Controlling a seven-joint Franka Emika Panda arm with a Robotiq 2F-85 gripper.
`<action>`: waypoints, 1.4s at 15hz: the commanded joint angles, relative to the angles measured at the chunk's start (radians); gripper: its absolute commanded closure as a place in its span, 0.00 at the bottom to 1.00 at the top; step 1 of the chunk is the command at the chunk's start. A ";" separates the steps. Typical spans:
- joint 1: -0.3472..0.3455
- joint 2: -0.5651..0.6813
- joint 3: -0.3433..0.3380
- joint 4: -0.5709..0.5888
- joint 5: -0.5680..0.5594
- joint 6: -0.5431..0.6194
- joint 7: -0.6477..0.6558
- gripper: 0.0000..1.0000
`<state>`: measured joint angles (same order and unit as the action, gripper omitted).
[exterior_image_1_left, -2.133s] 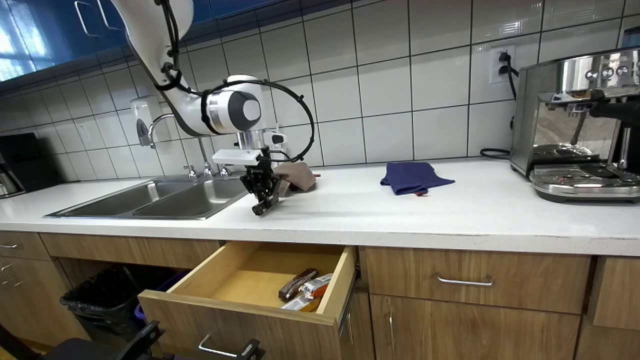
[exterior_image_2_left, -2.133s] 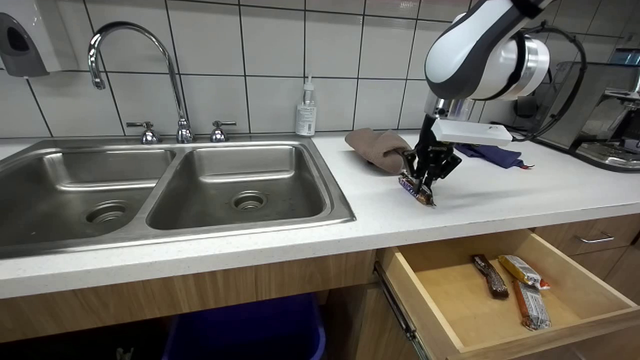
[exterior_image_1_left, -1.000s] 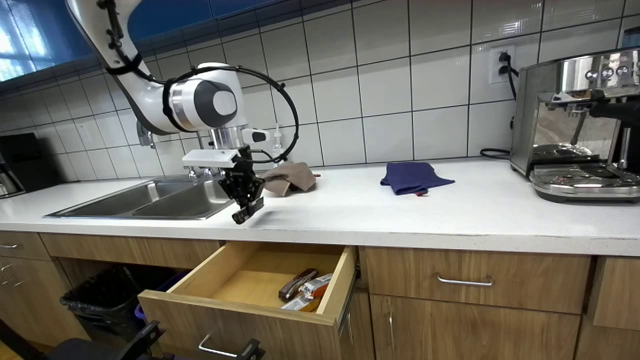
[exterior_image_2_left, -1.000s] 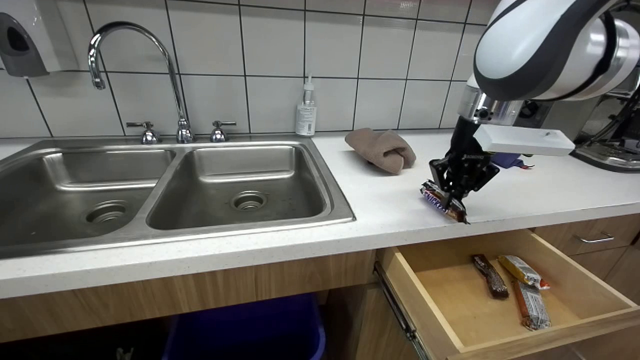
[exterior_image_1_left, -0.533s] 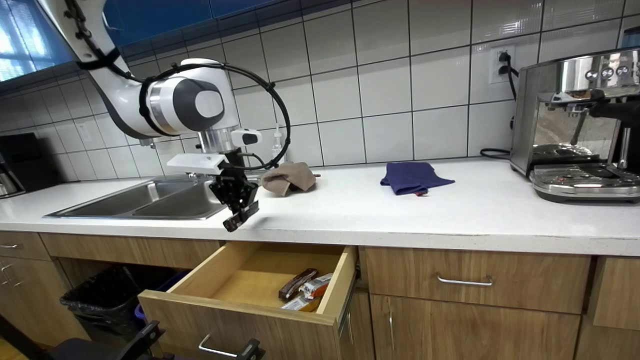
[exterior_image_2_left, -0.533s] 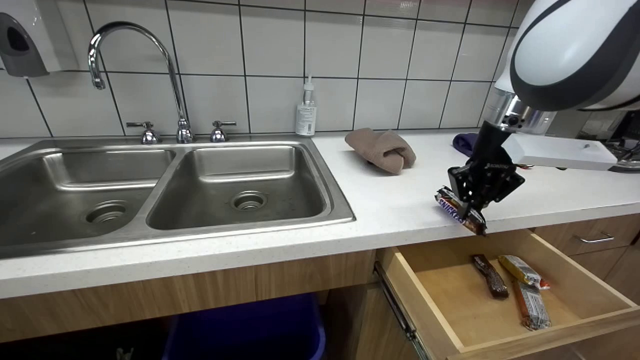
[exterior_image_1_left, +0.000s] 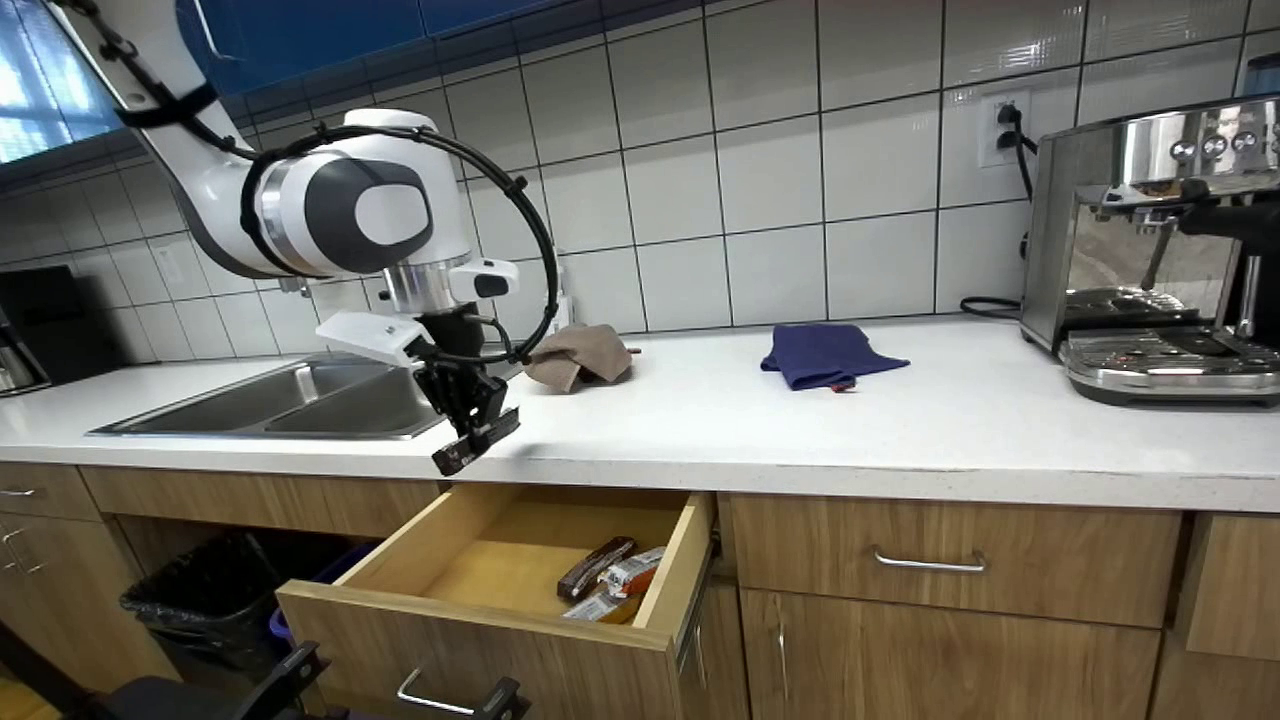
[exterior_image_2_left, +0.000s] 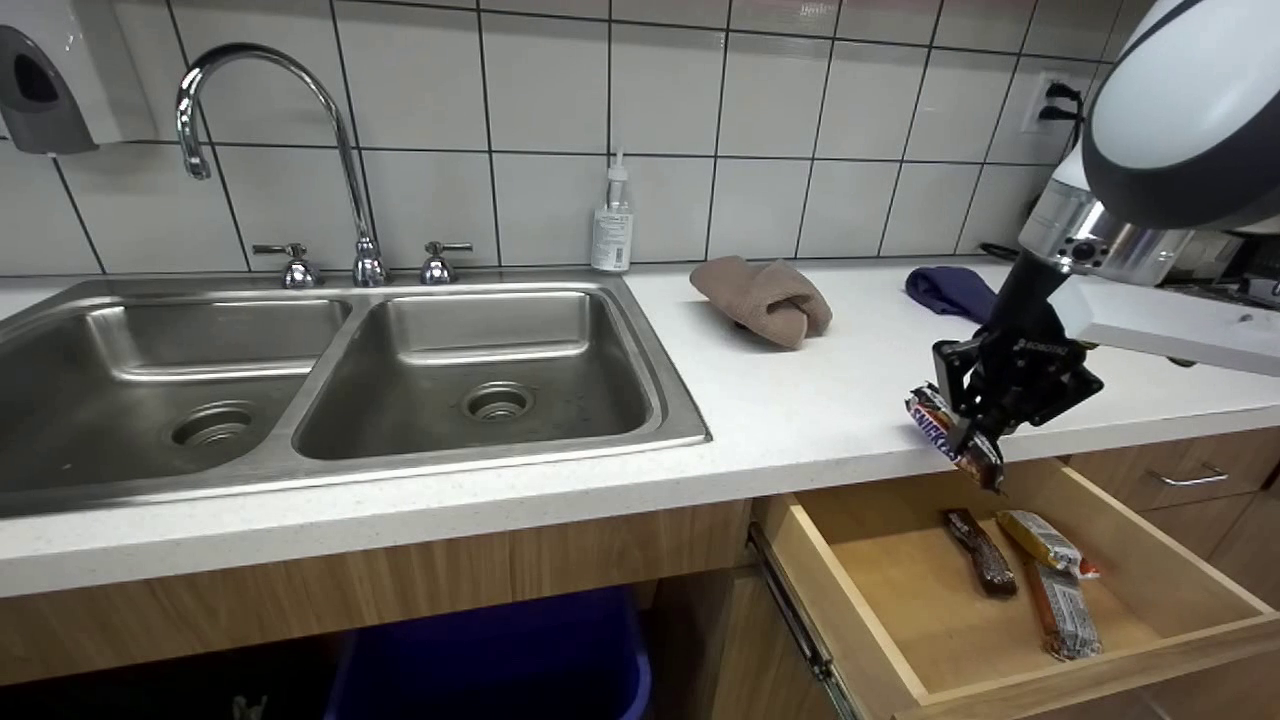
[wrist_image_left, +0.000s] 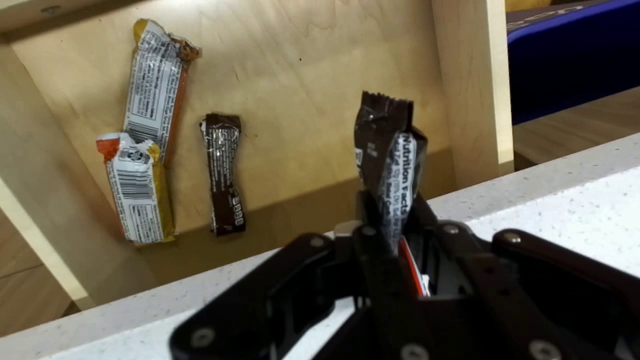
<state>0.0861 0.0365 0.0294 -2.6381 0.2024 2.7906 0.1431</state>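
A dark brown candy bar in a printed wrapper (wrist_image_left: 384, 142) is pinched between the fingers of my gripper (exterior_image_2_left: 966, 434), with both ends sticking out. It hangs tilted in the air by the counter's front edge, and the wrist view has its far end over the open drawer (exterior_image_2_left: 900, 570). In that drawer lie a thin brown bar (wrist_image_left: 224, 175), a yellow-wrapped bar (wrist_image_left: 141, 200) and an orange-and-silver bar (wrist_image_left: 154, 92), these last two overlapping. The held bar's middle is hidden by the fingers. In an exterior view the held bar (exterior_image_1_left: 460, 457) shows only as a dark strip.
A double steel sink (exterior_image_2_left: 690, 425) is set into the white counter (exterior_image_2_left: 780, 400). A brown cloth (exterior_image_2_left: 765, 300) and a navy cloth (exterior_image_1_left: 830, 352) lie on top, with an espresso machine (exterior_image_1_left: 1060, 240) farther along. Under the counter are a blue bin (exterior_image_2_left: 500, 660) and a black-lined bin (exterior_image_1_left: 215, 600).
From beside the brown cloth, my gripper has carried the bar up and across the counter to its front edge by the drawer. It has stayed shut; the drawer and its bars are unmoved.
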 joint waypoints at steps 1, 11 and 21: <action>-0.023 -0.052 0.002 -0.063 0.044 0.033 0.026 0.95; -0.046 -0.039 -0.009 -0.157 0.171 0.132 0.038 0.95; -0.027 0.111 -0.031 -0.138 0.206 0.234 0.081 0.95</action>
<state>0.0496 0.1021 0.0047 -2.7790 0.4113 2.9851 0.1833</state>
